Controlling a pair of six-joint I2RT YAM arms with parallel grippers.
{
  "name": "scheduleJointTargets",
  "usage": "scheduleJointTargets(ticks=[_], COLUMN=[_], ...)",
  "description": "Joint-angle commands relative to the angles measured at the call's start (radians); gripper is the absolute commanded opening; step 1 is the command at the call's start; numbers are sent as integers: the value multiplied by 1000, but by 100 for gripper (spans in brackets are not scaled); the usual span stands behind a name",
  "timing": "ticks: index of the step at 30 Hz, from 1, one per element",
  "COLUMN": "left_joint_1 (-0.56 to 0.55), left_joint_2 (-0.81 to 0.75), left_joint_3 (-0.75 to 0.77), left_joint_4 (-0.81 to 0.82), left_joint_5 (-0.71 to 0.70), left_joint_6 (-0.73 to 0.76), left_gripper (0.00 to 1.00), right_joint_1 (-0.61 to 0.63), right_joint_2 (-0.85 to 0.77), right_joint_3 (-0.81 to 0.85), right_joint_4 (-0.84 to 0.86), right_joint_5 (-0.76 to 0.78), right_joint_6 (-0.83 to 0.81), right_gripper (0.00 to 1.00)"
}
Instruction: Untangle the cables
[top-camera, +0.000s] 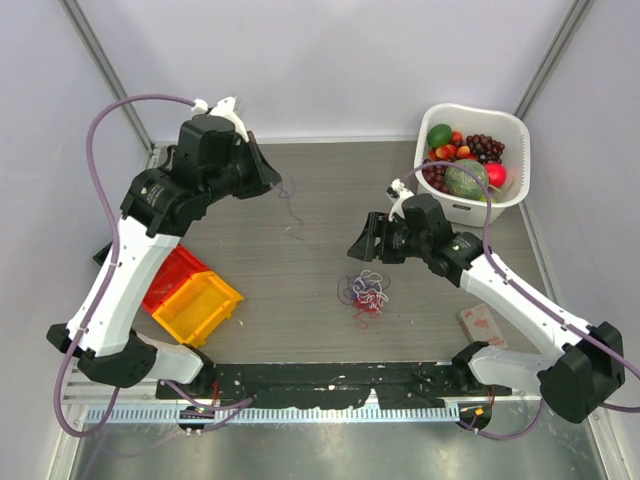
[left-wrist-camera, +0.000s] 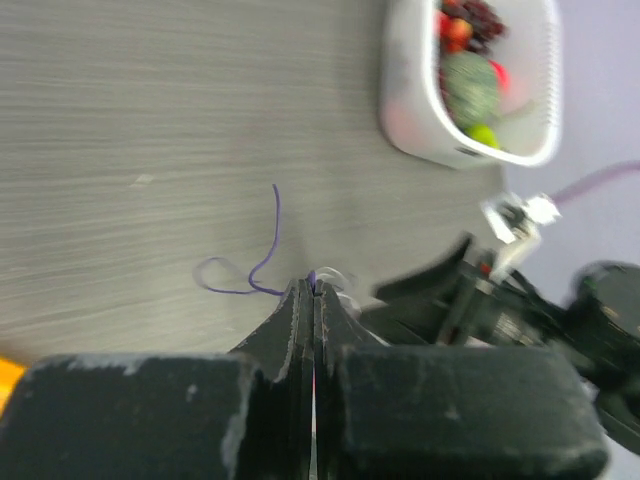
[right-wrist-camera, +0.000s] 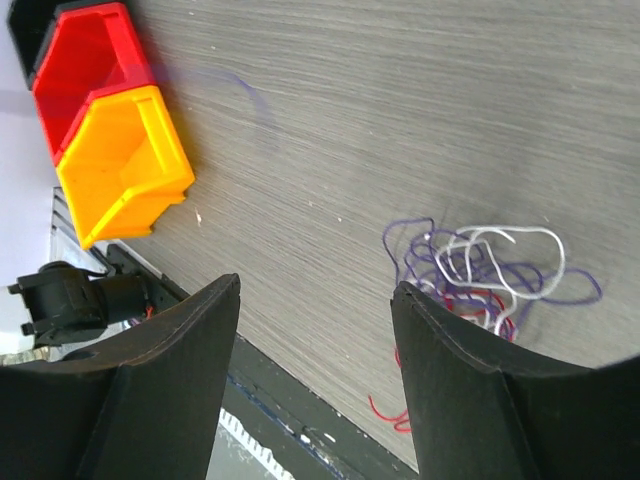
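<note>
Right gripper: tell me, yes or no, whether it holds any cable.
No: the right gripper stands open and empty, and the cables lie loose on the table beyond it.

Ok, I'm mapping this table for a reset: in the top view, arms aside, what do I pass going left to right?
Red bin → yellow bin → single purple cable → tangle of cables → white fruit basket.

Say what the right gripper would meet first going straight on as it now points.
Likely bare grey wood-grain tabletop; the tangle of thin red, white and purple cables lies beside that line. Depth is unclear.
</note>
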Motion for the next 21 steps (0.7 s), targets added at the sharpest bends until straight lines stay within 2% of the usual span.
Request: scheduleJointTargets(ticks=[1, 9, 16, 21], left_joint_1=[27, 70, 79, 79], left_joint_2=[-6, -93, -199, -285], left_joint_3=[83, 8, -80, -166], left_joint_4=[-193, -257, -287, -302], left_joint_5=[-306, -475, -509, -536], left_joint_6=[74, 65, 24, -21], left_gripper=[0, 0, 0, 0], right_joint_1=[1, 1, 0, 1], right_joint_2=[-81, -49, 41, 46], right_joint_3=[-18, 60, 178, 195], right_joint_4=[-60, -158, -255, -264], right_joint_5=[48, 51, 25, -5], right_joint_6=[3, -75, -202, -215], right_gripper=[67, 67, 67, 67])
